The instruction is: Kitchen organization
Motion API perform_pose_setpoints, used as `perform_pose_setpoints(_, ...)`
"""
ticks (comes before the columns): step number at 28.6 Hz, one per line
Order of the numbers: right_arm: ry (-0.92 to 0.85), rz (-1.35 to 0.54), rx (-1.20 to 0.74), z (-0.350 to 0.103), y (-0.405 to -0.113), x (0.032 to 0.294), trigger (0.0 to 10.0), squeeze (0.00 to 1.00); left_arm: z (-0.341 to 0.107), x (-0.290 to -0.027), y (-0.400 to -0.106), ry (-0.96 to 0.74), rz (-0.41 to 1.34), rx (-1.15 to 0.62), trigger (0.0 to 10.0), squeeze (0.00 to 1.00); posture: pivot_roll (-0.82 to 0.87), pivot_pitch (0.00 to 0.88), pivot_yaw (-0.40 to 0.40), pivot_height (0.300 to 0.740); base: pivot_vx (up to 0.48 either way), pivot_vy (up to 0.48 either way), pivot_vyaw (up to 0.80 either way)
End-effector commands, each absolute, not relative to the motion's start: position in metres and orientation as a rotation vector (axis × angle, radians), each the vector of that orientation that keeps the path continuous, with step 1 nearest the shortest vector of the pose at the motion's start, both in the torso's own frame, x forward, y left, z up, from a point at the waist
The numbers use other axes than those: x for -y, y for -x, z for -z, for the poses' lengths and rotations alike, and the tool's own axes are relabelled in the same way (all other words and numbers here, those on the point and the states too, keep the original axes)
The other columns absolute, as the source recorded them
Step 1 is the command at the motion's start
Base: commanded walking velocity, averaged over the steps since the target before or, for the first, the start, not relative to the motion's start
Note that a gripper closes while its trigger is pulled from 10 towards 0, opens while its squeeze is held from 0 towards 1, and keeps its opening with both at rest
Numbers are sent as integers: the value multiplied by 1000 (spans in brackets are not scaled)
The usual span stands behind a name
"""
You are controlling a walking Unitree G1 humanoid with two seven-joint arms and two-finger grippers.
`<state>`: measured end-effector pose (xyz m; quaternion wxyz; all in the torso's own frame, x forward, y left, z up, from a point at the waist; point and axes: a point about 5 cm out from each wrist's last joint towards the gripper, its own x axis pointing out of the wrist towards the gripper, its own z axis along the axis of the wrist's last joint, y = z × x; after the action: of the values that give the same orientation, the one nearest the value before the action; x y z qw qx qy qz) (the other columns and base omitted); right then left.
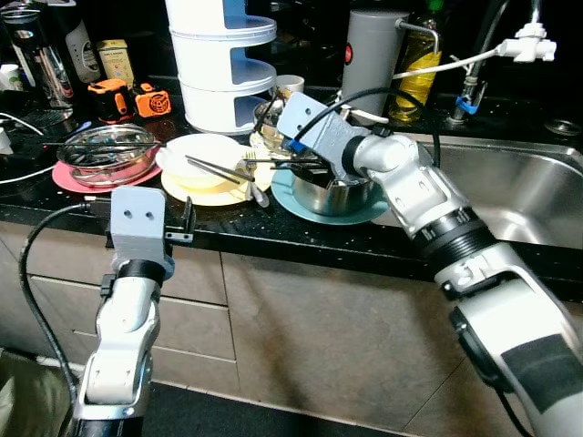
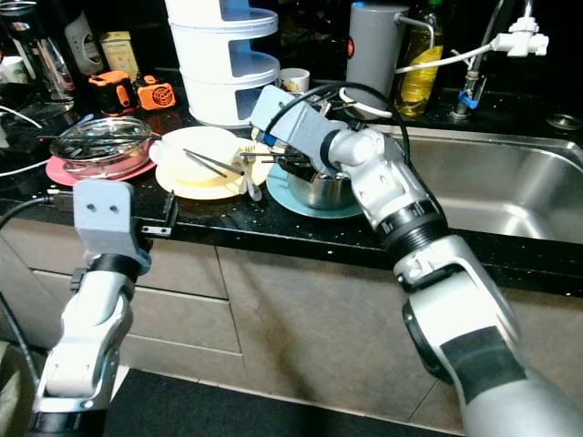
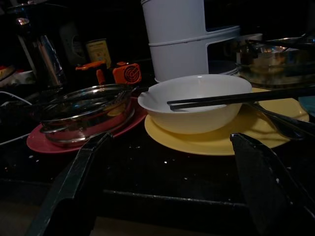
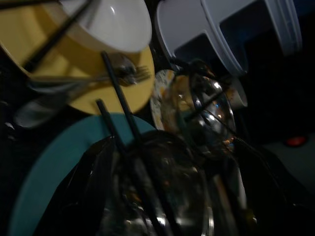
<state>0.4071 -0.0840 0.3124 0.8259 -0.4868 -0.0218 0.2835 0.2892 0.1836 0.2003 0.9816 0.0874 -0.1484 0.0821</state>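
A steel bowl (image 1: 321,196) stands on a teal plate (image 1: 290,206) on the black counter. My right gripper (image 1: 335,178) reaches down over this bowl, fingers (image 4: 81,189) spread apart and open. Two black chopsticks (image 4: 118,105) run out between them across the bowl's rim towards the yellow plate (image 1: 214,193). A white bowl (image 3: 197,101) sits on that yellow plate with another pair of chopsticks (image 3: 236,97) across it. My left gripper (image 1: 179,228) hovers at the counter's front edge, open and holding nothing, facing the white bowl.
A lidded steel dish (image 1: 105,150) rests on a pink plate (image 1: 68,177) at the left. A white tiered rack (image 1: 223,64), a glass (image 4: 206,105), a grey canister (image 1: 373,45) and an oil bottle (image 1: 419,64) stand behind. The sink (image 1: 528,196) lies to the right.
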Motion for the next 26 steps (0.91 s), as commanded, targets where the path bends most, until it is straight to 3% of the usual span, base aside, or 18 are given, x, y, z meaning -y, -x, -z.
perform_pose_setpoints(1, 1082, -597, 47, -320, -409, 83, 10000, 0, -200, -184, -286, -178, -182, 293, 10000, 0, 3, 0, -61, 740, 0, 0, 0)
perform_pose_setpoints(26, 1359, -634, -135, -334, -415, 89, 10000, 0, -197, -184, -278, -174, -184, 274, 10000, 0, 5, 0, -71, 740, 0, 0, 0)
